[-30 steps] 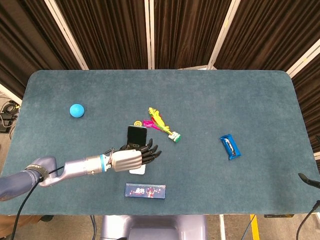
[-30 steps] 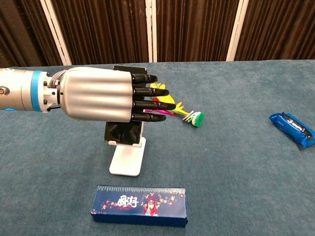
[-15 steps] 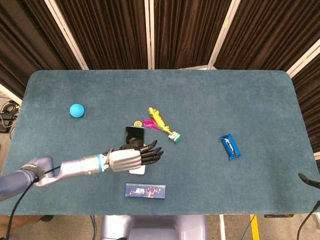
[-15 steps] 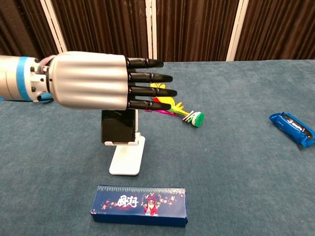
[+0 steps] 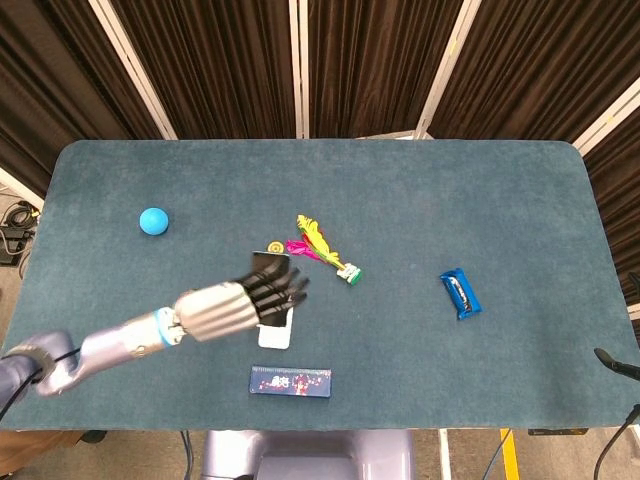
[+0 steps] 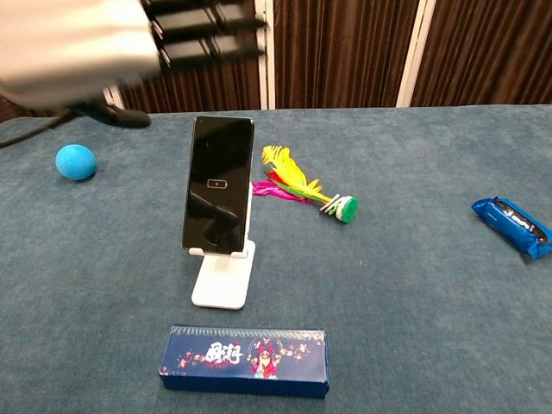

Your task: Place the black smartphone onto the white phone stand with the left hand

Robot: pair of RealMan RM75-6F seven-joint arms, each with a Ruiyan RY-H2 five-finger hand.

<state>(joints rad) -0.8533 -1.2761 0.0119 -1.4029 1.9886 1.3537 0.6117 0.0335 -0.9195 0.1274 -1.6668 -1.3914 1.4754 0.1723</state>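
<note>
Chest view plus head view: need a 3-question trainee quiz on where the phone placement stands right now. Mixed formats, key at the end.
1. True or false: the black smartphone leans upright on the white phone stand.
2. Multiple choice: the left hand is (A) gripping the phone, (B) raised clear of it with fingers apart, (C) resting on the blue ball.
3. Which object lies nearest the stand's base on the robot's side?

Key
1. True.
2. B; in the chest view the hand sits blurred at the top left, above the phone.
3. The dark blue printed box.
</note>
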